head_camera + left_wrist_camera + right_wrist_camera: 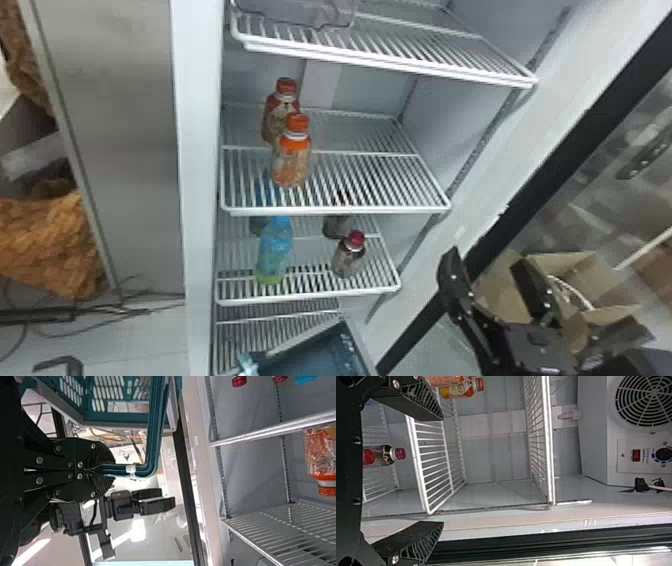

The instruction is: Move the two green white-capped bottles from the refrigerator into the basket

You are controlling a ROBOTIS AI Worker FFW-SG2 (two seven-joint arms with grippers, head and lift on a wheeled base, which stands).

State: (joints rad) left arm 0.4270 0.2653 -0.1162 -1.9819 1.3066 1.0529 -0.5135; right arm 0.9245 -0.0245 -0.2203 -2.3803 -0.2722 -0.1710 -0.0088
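My right gripper [492, 280] is open at the right, outside the refrigerator; in the right wrist view that gripper [440, 470] has nothing between its spread fingers. The teal basket [312, 357] is low in front of the shelves. In the left wrist view my left gripper [105, 469] is shut on the handle [152, 443] of the basket [119, 417]. On the lower shelf [350, 290] stand a blue-capped bottle [275, 250], blue with a greenish bottom, and a red-capped dark bottle [349, 256]; more bottles behind them are partly hidden by the shelf above.
Two orange-capped bottles, a front one [292, 160] and a rear one [280, 107], stand on the middle shelf [335, 211]. A clear container [310, 12] rests on the top shelf [400, 67]. The refrigerator's left side wall [200, 175] borders the shelves. A cardboard box [590, 275] lies behind my right gripper.
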